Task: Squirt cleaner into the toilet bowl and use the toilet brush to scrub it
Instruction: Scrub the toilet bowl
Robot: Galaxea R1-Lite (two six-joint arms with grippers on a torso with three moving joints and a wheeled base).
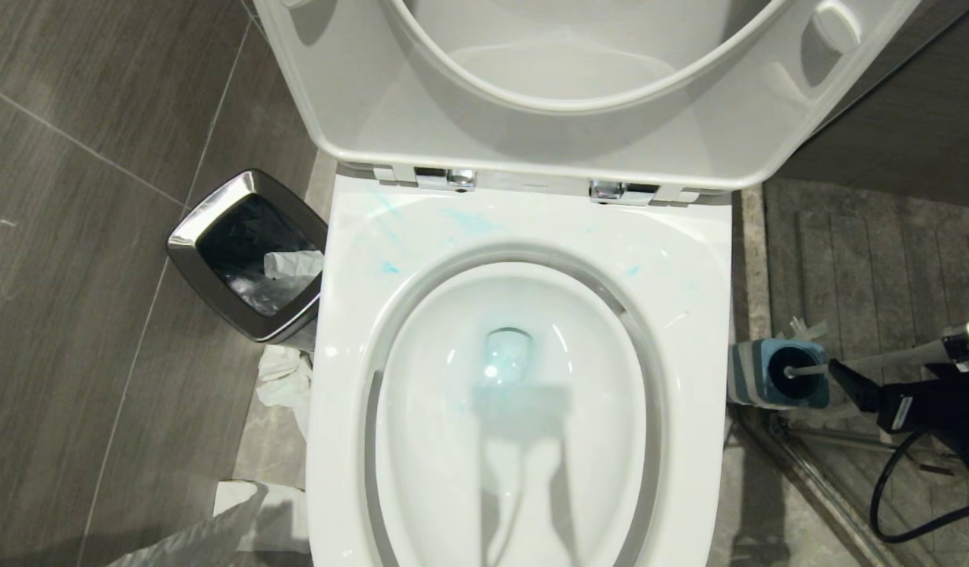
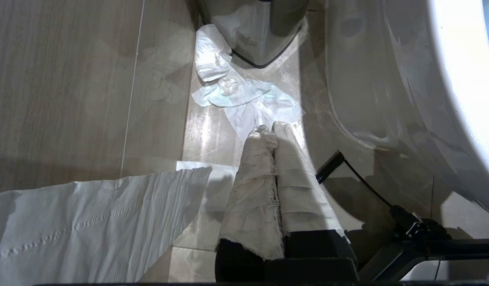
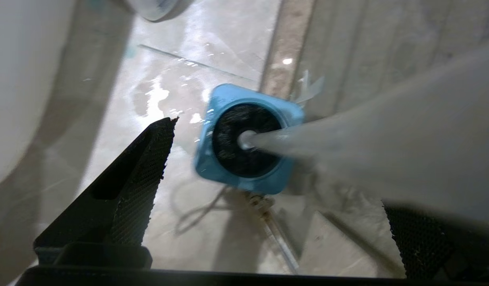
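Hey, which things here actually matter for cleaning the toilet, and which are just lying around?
For the job:
toilet bowl, streaked blue
toilet brush, standing in its holder
right gripper, open around the brush handle

Lying about:
waste bin
crumpled paper on the floor
paper sheet

The right gripper (image 3: 268, 190) reaches in low from the robot's right, its black jaws spread wide apart. The left gripper (image 2: 272, 131) points out nearly level, cloth-wrapped jaws pressed together.
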